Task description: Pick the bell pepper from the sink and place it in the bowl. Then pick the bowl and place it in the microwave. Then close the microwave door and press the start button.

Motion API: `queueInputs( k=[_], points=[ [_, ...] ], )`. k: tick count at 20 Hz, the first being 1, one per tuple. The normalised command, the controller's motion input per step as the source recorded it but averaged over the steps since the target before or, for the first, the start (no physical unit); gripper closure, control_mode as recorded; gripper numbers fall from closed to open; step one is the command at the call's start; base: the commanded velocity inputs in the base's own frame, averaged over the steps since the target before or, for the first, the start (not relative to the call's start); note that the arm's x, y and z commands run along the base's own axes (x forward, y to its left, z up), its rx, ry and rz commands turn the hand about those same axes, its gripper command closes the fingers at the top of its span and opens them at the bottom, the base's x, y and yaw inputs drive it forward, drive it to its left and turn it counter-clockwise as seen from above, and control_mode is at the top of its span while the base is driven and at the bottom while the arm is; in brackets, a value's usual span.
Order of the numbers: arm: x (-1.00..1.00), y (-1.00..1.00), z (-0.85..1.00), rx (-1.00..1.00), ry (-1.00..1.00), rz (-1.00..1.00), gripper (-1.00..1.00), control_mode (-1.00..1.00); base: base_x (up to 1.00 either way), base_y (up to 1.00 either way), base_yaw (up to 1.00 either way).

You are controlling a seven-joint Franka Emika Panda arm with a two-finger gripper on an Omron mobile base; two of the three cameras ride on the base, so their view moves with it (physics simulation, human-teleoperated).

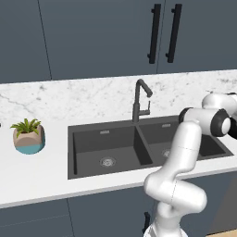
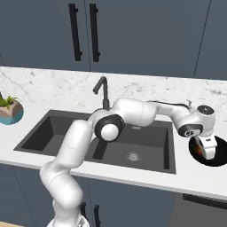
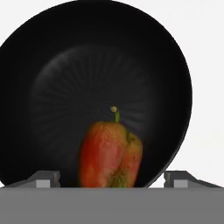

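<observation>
Hand view: pepper (image 3: 110,155) sat inside bowl (image 3: 94,94), between the fingertips, stem up.
Gripper (image 3: 112,178): jaws stood wide either side of pepper, no contact seen; looked like a release.
Bowl: on counter (image 2: 195,179) right of sink (image 2: 146,148), wrist directly above.

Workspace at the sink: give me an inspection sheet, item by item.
Surface: white counter around the dark double sink.
Job's things: bell pepper inside the black bowl, which sits on the counter right of the sink.
Clutter: potted plant left of the sink.
Claw: claw above the bowl, jaws standing wide on either side of the pepper.
Cables: nothing seen.
Surroundings: faucet, marble backsplash, dark cabinets.
</observation>
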Motion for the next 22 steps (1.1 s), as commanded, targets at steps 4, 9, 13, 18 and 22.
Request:
queueInputs(
  k=[4,9,13,18,22],
  points=[
    [-0.04,-0.04,0.02,0.01,-0.02,0.0,-1.0,-1.0,0.0,0.0,0.0],
    [-0.4,0.0,0.29,0.0,-0.12,0.0,-1.0,-1.0,0.0,0.0,0.0],
    [-0.66,0.0,0.23,0.0,-0.13,-0.01,-1.0,-1.0,0.0,0.0,0.0],
    [-0.76,0.0,0.04,0.04,-0.07,-0.09,-1.0,-1.0,0.0,0.0,0.0],
    [-0.58,0.0,-0.03,0.05,-0.03,-0.16,-1.0,-1.0,0.0,0.0,0.0]
  ],
)
